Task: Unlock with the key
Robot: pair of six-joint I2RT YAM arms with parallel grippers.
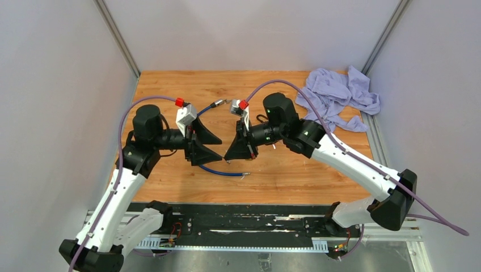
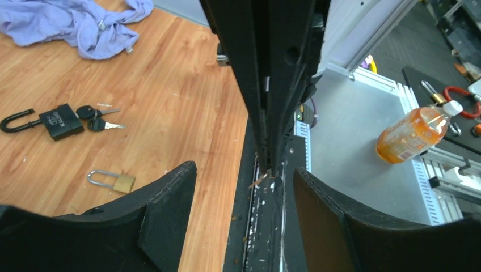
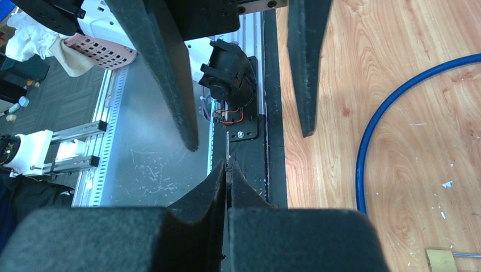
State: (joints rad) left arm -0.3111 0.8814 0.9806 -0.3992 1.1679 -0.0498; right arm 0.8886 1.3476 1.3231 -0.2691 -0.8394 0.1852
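My right gripper (image 1: pixel 228 156) (image 3: pixel 228 168) is shut on the key (image 3: pixel 227 150), a thin metal blade seen edge-on, poking out past its tips. In the left wrist view the key's tip (image 2: pixel 259 180) shows below the right gripper's closed black fingers (image 2: pixel 266 85). My left gripper (image 1: pixel 221 148) (image 2: pixel 244 168) faces it, open, with one finger on each side of those tips and touching nothing. A black padlock (image 2: pixel 59 120) with its shackle swung open lies on the wood with two keys (image 2: pixel 96 118) beside it. A small brass padlock (image 2: pixel 113 181) (image 3: pixel 440 261) lies nearer.
A blue cable (image 1: pixel 224 171) (image 3: pixel 385 113) curves over the wooden table (image 1: pixel 283 175) under the grippers, with a metal end (image 1: pixel 218 103). A purple cloth (image 1: pixel 337 96) (image 2: pixel 74 22) is bunched at the back right. The black rail (image 1: pixel 238 224) runs along the near edge.
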